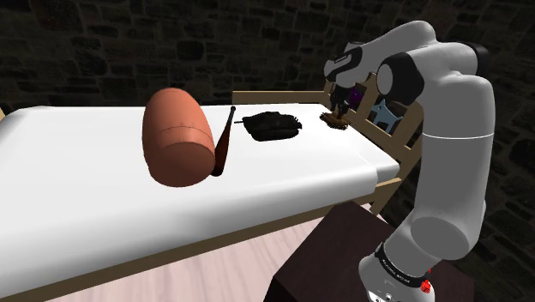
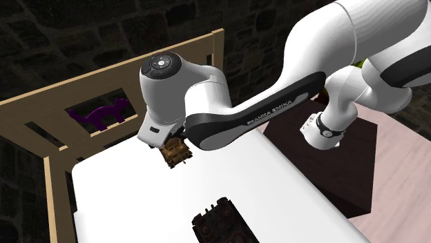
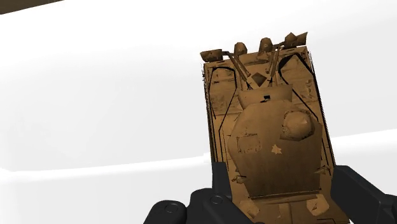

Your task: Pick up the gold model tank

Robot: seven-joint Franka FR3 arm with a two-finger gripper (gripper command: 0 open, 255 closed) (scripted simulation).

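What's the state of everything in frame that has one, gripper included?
gold-brown tank: upright, clasped, low at the white surface; lift not evident.
gripper: shut on the gold-brown tank, flush against both of its sides.
black tank: upright on the surface, untouched.
bat: lying flat beside the barrel.
reddish barrel: lying on its side.

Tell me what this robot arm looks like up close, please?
The arm is made of smooth, rounded white segments with dark joints. One dark band carries white lettering reading FRANKA EMIKA. A round dark cap sits on the wrist, and the gripper is all black.
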